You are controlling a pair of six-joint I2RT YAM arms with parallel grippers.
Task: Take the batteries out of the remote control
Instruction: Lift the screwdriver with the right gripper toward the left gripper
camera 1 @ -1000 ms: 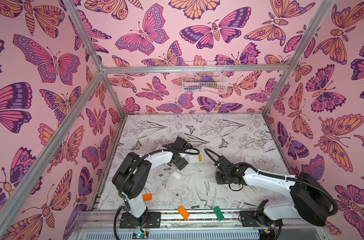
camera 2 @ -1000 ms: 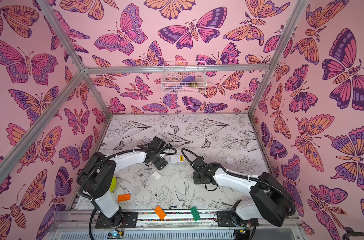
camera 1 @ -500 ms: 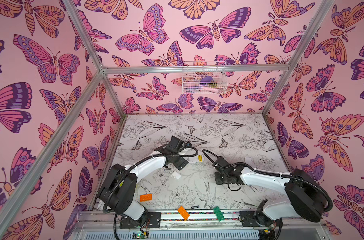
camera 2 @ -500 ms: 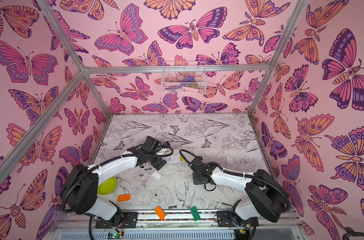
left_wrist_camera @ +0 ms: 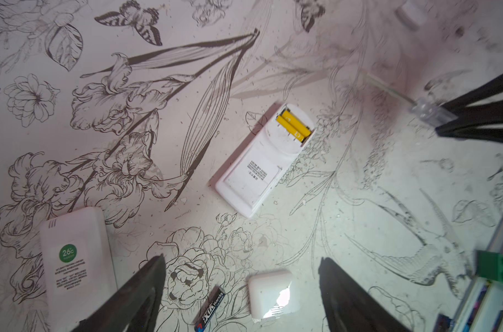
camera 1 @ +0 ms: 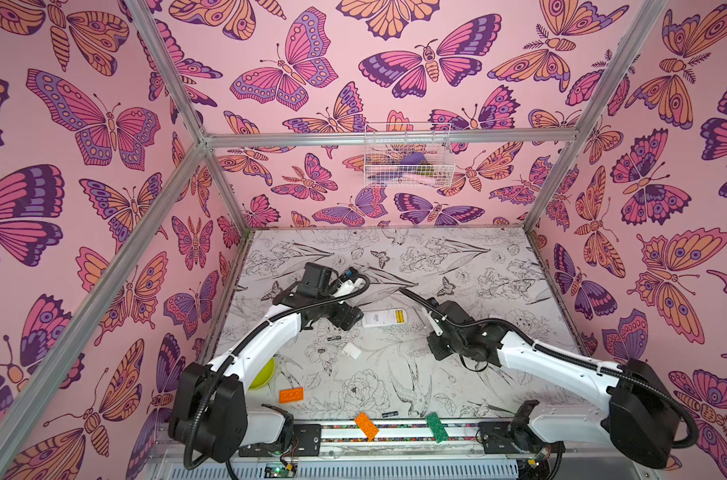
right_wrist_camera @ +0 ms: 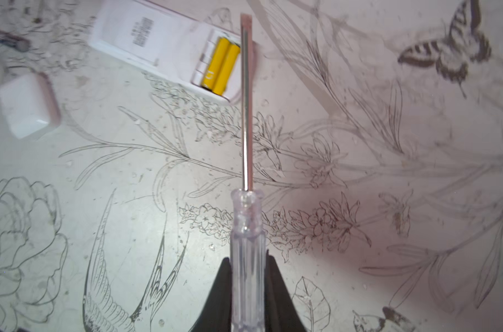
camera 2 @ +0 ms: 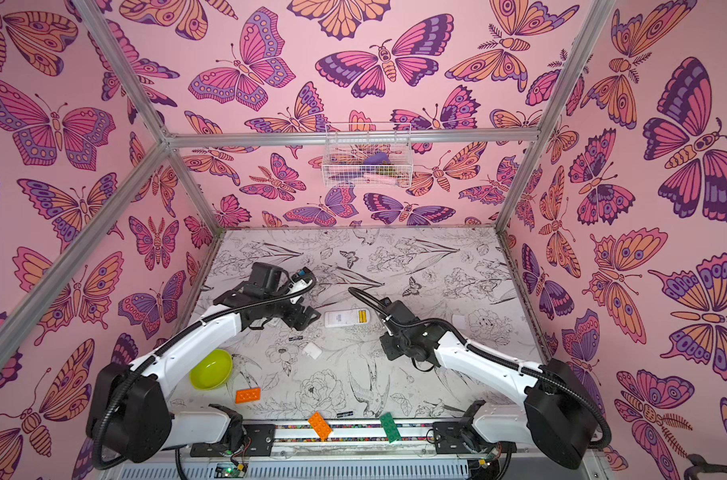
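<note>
1. The second remote [left_wrist_camera: 72,258] (white, green sticker) shows only in the left wrist view. It runs off the frame edge and sits partly behind one of the fingers [left_wrist_camera: 135,296]. In both top views the left arm covers it.
2. The black battery [left_wrist_camera: 213,307] lies loose on the counter [left_wrist_camera: 359,201], just beside the white cover [left_wrist_camera: 270,293]. The frame edge cuts it in the wrist view, and in both top views it is only a thin dark sliver.
3. The small dark bit [camera 1: 390,414] by the front rail is too small to identify.
4. The yellow batteries [left_wrist_camera: 293,126] are two, seated side by side in the uncovered bay at one end of the remote [left_wrist_camera: 256,172]. The remote lies back-up mid-counter, between the two arms.
5. Left end effector [left_wrist_camera: 241,258]: fingers spread wide with nothing between them, over the black battery and white cover. In both top views it seems to butt the remote's plain end, but its wrist view shows bare counter between them.
6. Right end effector [right_wrist_camera: 247,258]: clamped on the clear handle of the screwdriver [right_wrist_camera: 246,100]. The shaft points at the remote's battery end. The tip overlaps the remote's edge in the right wrist view, and contact can't be told.
7. The green bowl [camera 2: 210,369] sits front left, close under the left arm.
8. Room: the back half of the counter is bare up to the walls. Beside the right arm lies only a small white piece [camera 2: 458,321].
9. Front edge: the orange brick [camera 1: 291,395] lies on the counter. The second orange brick [camera 1: 366,426] and the green brick [camera 1: 436,428] sit at the rail.
</note>
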